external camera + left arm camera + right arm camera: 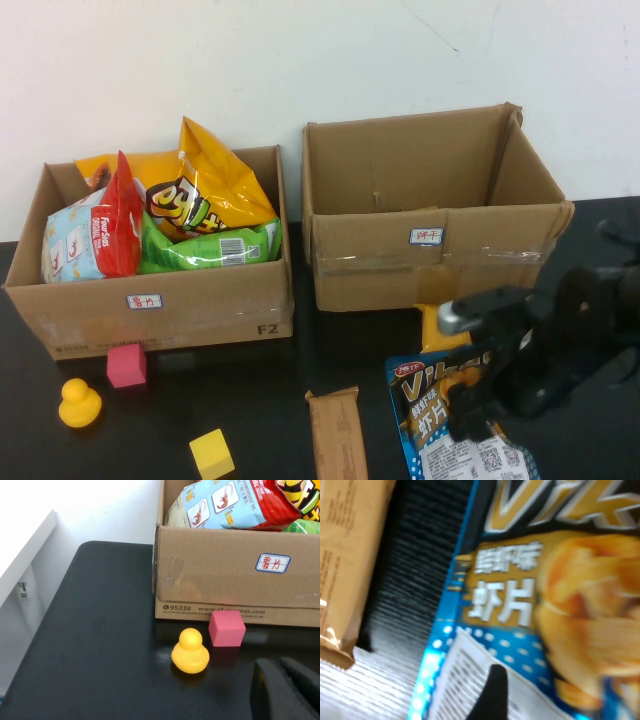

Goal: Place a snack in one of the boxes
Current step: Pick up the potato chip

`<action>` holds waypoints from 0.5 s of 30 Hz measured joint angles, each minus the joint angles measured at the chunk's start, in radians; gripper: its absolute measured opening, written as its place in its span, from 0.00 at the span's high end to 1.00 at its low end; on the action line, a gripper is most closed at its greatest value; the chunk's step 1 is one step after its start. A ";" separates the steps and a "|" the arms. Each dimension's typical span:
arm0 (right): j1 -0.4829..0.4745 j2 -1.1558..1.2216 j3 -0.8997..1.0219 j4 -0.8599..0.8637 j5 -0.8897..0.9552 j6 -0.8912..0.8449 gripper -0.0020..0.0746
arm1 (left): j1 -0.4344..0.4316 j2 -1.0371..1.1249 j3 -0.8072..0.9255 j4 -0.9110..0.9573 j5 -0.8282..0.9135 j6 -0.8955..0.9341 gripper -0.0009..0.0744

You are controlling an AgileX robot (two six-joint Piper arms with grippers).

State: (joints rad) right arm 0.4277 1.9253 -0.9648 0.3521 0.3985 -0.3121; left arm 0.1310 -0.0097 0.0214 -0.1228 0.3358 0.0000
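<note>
Right gripper (478, 408) sits low at about 5 o'clock on the table, directly over the blue snack bag (450, 425); its fingers are spread, not closed on the bag, though only 1 dark fingertip (493, 692) shows against the bag's white label. Left gripper (287, 690) hangs well above the table at about 8 o'clock, only its dark tip in the left wrist view, so its opening cannot be told. Just to the bag's 9 o'clock lies a brown packet (337, 435), a narrow strip of bare black table (260, 400) between them. Farther toward 8 o'clock sit a yellow cube (212, 454), a yellow duck (79, 402) and a pink cube (127, 365), the pink cube just beside the front wall of the left box (200, 315). That box is heaped with 3 snack bags above its rim. At 1 o'clock the right box (430, 255) stands open-topped, its front wall just beyond the blue bag's far end, a dark gap separating the 2 boxes.
</note>
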 joint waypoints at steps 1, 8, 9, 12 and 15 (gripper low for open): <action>0.008 0.017 -0.002 0.014 -0.012 -0.010 0.07 | 0.000 0.000 0.000 0.000 0.000 0.000 0.99; 0.042 0.114 -0.027 0.057 -0.059 -0.027 0.07 | 0.000 0.000 0.000 0.000 0.000 0.000 0.99; 0.043 0.125 -0.036 0.059 -0.057 -0.028 0.07 | 0.000 0.000 0.000 0.000 0.000 0.000 0.99; 0.043 0.142 -0.063 0.066 -0.026 -0.030 0.19 | 0.000 0.000 0.000 0.000 0.000 0.000 0.99; 0.043 0.145 -0.089 0.066 0.020 -0.057 0.54 | 0.000 0.000 0.000 0.000 0.000 0.000 0.99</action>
State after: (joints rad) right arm 0.4708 2.0698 -1.0543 0.4176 0.4186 -0.3686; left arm 0.1310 -0.0097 0.0214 -0.1228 0.3358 0.0000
